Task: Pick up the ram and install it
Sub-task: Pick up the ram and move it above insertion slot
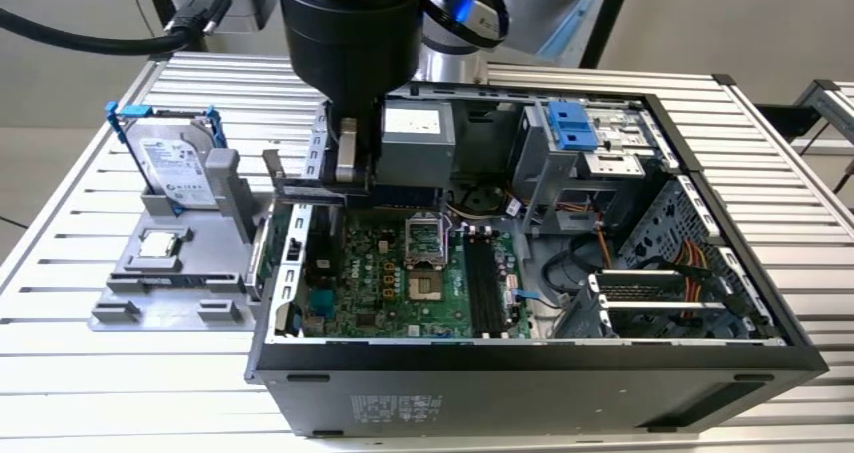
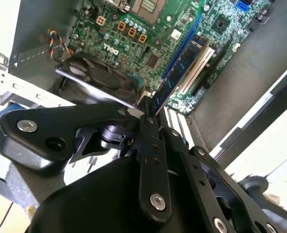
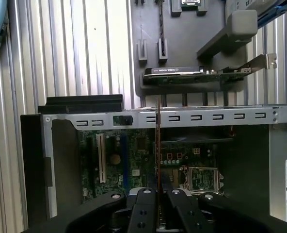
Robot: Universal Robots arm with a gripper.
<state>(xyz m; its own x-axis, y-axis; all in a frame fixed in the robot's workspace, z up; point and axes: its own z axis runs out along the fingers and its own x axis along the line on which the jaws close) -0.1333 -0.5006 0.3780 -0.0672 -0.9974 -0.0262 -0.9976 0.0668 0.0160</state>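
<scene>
**A:** What do we get in the exterior view?

**B:** An open computer case [image 1: 534,383] lies on a ribbed metal counter [image 1: 80,393]. The end effector [image 1: 340,173] hangs above the green circuit board [image 1: 387,263], near the case wall on the exterior view's left.

**A:** And the second wrist view?

**B:** The end effector [image 2: 148,104] is pinched narrow around the middle of the memory stick [image 2: 180,68]. The stick is a thin, flat, blue-green strip jutting out over the circuit board [image 2: 134,43] and looks clear of it.

**A:** The first wrist view?

**B:** We see the memory stick [image 3: 158,141] edge-on, as a fine line rising from between the black fingers [image 3: 143,204]. The case's slotted grey rail [image 3: 206,117] crosses behind it.

**A:** How will it handle?

**B:** We judge it light and stiff, but fragile. It is best gripped on its flat faces near the middle. The contact edge should be left alone, and the stick should not be twisted.
</scene>
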